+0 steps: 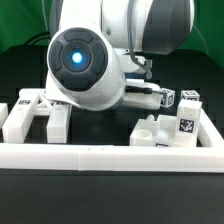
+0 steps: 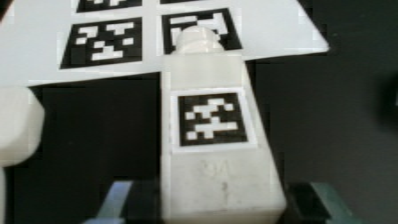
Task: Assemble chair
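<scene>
In the wrist view my gripper (image 2: pixel 217 200) is shut on a long blocky white chair leg (image 2: pixel 210 140). The leg bears a black-and-white tag on its facing side and a small peg at its far end. That far end lies over the marker board (image 2: pixel 276 45). Dark finger pads press both sides of the leg. In the exterior view the arm's body hides the gripper and the leg. More white chair parts lie at that view's left (image 1: pixel 30 115) and right (image 1: pixel 155 130), with tagged blocks (image 1: pixel 187 100) behind.
A long white border rail (image 1: pixel 110 156) runs across the front of the exterior view. A rounded white part (image 2: pixel 15 125) shows at the edge of the wrist view. The table surface is black.
</scene>
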